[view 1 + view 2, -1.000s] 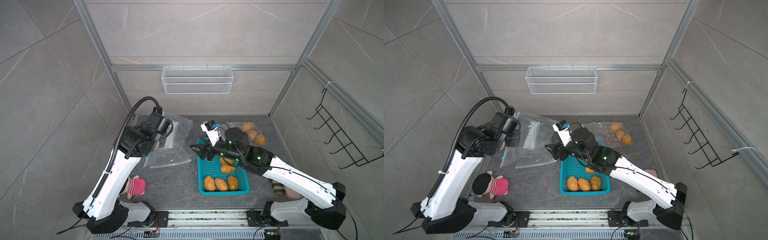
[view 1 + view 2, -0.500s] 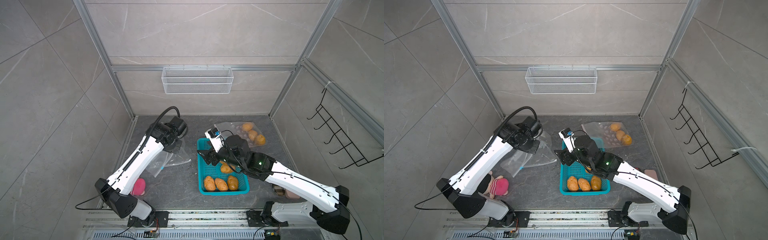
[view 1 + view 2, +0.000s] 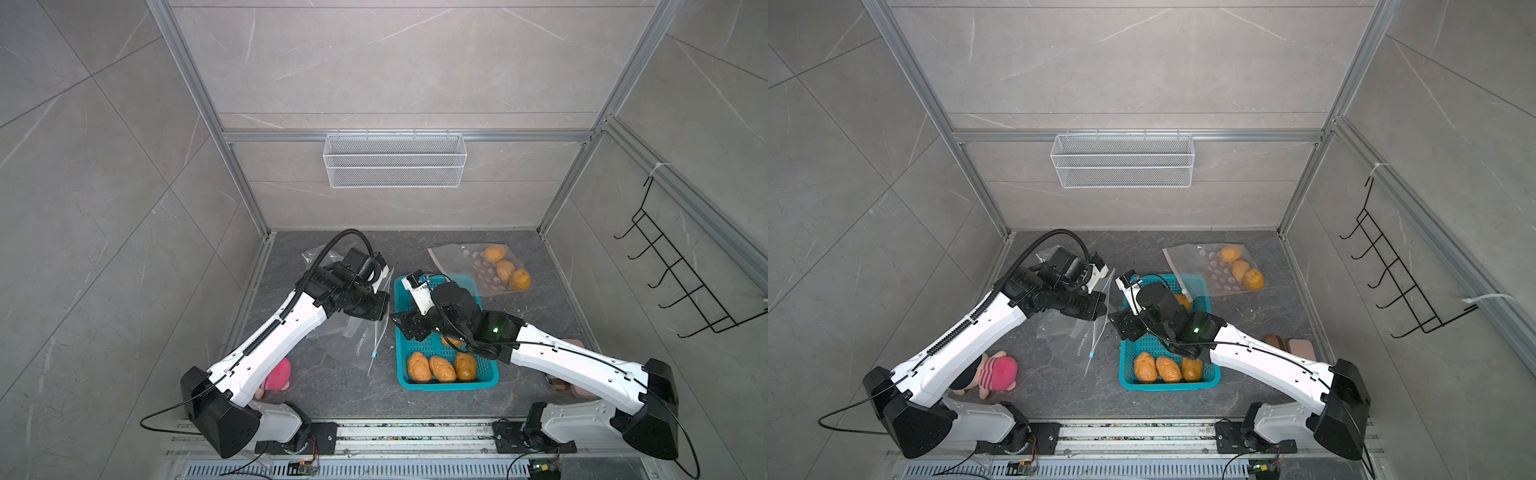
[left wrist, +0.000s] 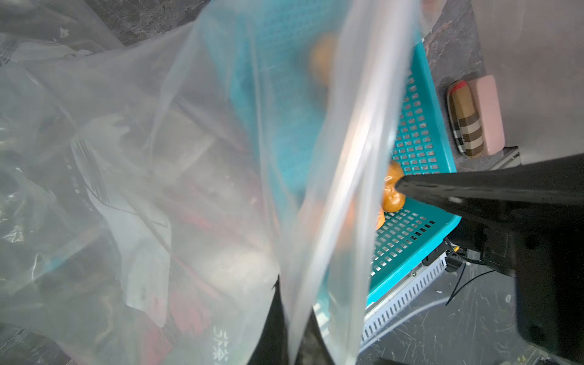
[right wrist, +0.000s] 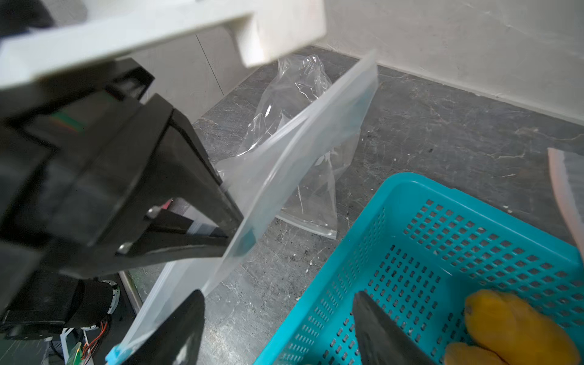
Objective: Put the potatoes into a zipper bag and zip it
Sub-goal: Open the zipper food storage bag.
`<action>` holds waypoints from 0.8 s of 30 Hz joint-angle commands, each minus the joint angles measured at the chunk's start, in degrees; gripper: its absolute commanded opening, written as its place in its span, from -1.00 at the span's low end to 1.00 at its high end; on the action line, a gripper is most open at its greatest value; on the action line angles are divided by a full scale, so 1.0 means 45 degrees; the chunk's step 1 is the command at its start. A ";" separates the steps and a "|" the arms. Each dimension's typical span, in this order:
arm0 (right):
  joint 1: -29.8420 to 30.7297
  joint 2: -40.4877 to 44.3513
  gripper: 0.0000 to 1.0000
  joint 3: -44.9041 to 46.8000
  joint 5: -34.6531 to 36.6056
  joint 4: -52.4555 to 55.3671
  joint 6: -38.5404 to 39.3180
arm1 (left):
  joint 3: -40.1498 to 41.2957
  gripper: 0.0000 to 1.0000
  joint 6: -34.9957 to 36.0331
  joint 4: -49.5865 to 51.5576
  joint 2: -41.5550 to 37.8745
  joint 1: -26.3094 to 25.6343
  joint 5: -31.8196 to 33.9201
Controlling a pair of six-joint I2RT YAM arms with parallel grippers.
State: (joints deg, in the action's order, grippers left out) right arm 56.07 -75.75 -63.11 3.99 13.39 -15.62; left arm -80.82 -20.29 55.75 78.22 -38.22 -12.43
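We see three orange-tan, wrinkled potatoes (image 3: 442, 368) lying side by side at the near end of the teal basket (image 3: 486, 380) (a fourth shows partly further in). Three more (image 3: 505, 269) sit inside another clear bag (image 3: 453, 259) behind it. The clear zipper bag (image 3: 361, 340) hangs lifted just beside the basket, with its blue slider (image 3: 375, 354) low.

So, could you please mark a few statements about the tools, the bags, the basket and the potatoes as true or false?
The left tool is shut on a clear zipper bag. True.
The right tool holds a potato. False: its jaws stand open and empty.
Three potatoes lie inside the second bag at the back. True.
The teal basket is empty. False: several potatoes lie in it.
The pink plush toy sits in the basket. False: it lies on the table by the left arm.
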 commanded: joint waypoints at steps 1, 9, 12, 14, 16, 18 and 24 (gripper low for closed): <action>0.0020 -0.0322 0.49 -0.0033 -0.0316 -0.0702 -0.0779 | 0.0060 -1.00 -0.0332 -0.0706 -0.0223 0.0060 -0.0760; 0.0020 -0.0332 0.49 0.0078 -0.0824 -0.0841 -0.1347 | -0.0029 -1.00 -0.0479 -0.0633 -0.0099 0.0058 0.0115; 0.0018 -0.0013 0.49 0.0309 -0.0981 -0.1054 -0.1427 | -0.0061 -1.00 -0.0460 -0.0630 0.0048 0.0071 0.0164; 0.0024 0.0085 0.51 0.0411 -0.1042 -0.1169 -0.1361 | -0.0087 -1.00 -0.0486 -0.0630 0.0099 0.0059 0.0132; 0.0020 -0.0031 0.53 0.0397 -0.1043 -0.1149 -0.1314 | -0.0136 -1.00 -0.0586 -0.0670 0.0148 0.0067 0.0135; 0.0020 -0.0314 0.53 0.0317 -0.1009 -0.1037 -0.1315 | -0.0229 -1.00 -0.0601 -0.0650 0.0207 0.0064 0.0008; 0.0021 -0.1092 0.44 -0.0403 0.0069 -0.0022 -0.1368 | -0.0319 -1.00 -0.0604 -0.0460 0.0109 0.0065 0.0338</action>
State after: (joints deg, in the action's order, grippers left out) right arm 56.07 -79.09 -62.54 1.02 10.17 -21.23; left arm -80.55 -22.55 53.74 79.22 -38.20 -12.05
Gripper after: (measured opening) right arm 0.724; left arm 0.055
